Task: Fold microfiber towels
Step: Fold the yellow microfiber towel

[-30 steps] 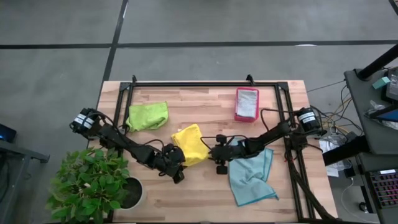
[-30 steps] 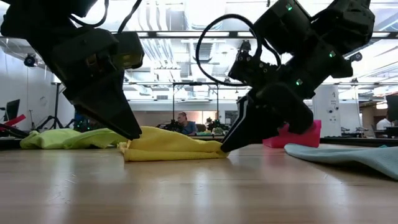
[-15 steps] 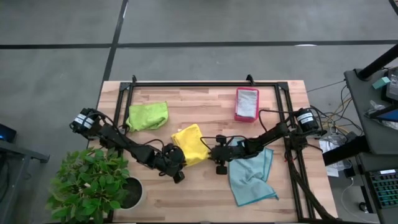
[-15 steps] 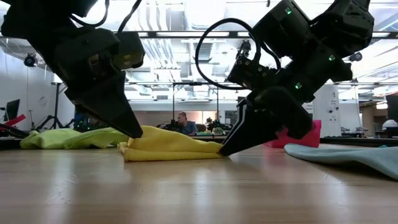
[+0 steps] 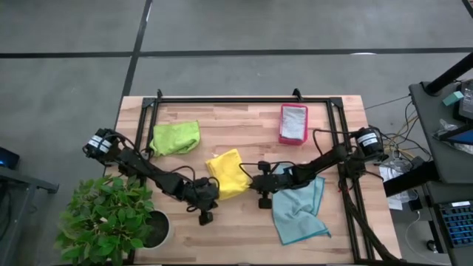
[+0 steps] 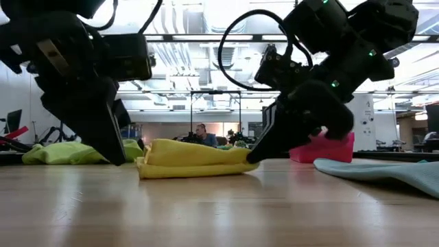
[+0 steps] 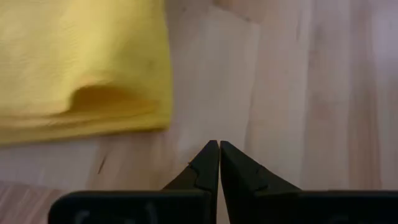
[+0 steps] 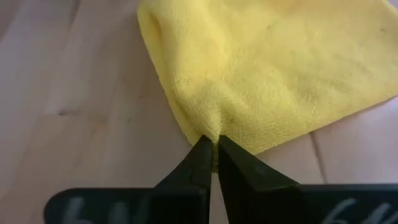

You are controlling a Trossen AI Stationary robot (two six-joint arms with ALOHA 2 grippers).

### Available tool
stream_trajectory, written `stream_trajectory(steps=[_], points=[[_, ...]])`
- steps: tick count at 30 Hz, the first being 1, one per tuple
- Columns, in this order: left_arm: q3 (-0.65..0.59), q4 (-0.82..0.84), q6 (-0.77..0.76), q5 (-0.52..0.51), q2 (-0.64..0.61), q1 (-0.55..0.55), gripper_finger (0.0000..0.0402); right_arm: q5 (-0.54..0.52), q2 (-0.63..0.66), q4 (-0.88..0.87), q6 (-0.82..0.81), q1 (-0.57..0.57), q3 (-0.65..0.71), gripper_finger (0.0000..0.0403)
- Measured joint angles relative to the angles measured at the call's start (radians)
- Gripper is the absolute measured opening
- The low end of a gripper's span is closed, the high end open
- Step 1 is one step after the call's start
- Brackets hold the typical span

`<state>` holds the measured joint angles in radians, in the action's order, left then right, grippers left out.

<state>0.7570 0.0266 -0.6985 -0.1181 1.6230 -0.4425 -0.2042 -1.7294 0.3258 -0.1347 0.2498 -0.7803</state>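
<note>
On the wooden table (image 5: 236,229), a yellow towel (image 5: 228,174) is pinched at its corner by the right gripper (image 8: 212,148); the left gripper (image 7: 219,149), clenched empty, likely needs regrasping.

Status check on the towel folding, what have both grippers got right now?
Right gripper shut on yellow towel, pinching its edge. Left gripper shut on nothing, on bare table beside the towel. Nothing in the way.
</note>
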Motion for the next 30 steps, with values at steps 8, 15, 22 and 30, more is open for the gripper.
stream_trajectory(steps=[8,15,22,30], points=[[0.022,-0.037,0.047,-0.082,-0.017,0.002,0.0000,0.122,-0.008,-0.021,-0.056,0.030,0.000,0.0013],[0.035,-0.234,0.235,-0.292,-0.013,0.006,0.0000,0.125,-0.008,-0.016,-0.093,0.045,0.000,0.0012],[0.032,-0.233,0.231,-0.315,0.069,0.013,0.0000,0.125,-0.005,-0.006,-0.095,0.046,0.000,0.0012],[0.022,-0.216,0.092,-0.081,0.115,0.016,0.0000,0.125,0.024,-0.073,-0.104,0.045,0.000,0.0012]])
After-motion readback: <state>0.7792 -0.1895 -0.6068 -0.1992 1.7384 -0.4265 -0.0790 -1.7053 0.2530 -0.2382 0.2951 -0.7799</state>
